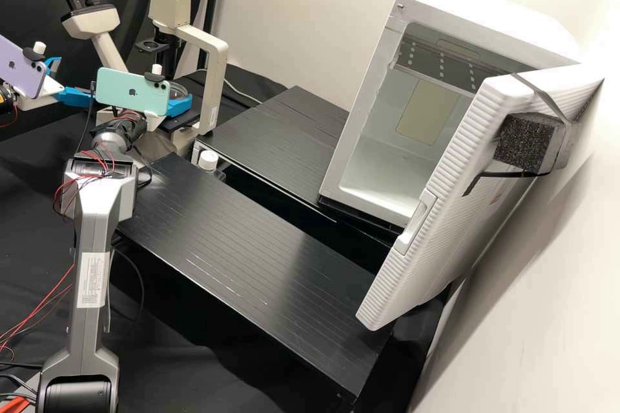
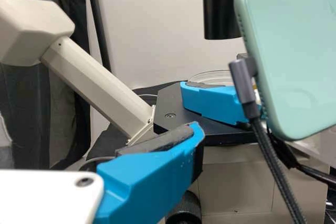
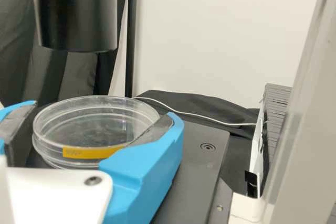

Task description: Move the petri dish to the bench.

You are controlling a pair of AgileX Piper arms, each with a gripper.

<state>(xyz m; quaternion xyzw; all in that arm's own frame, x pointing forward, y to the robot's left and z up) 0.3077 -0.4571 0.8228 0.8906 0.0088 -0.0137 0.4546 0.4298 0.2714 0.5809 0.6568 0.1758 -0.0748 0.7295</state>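
Pinching petri dish (image 3: pixel 97 129) in right gripper (image 3: pixel 105 109), on or just above microscope stage (image 3: pixel 194 182) — can't tell which. Likely at grasping step; next, lift straight, keep level, carry to bench (image 1: pixel 258 251). Angled nearly flat at right wrist — and spread wide at left gripper (image 1: pixel 76 79), beside microscope, nothing pinched.

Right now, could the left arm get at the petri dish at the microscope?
Probably not cleanly. The left claw is open, but the right claw is already around the petri dish, and the teal phone on that arm crowds the approach.
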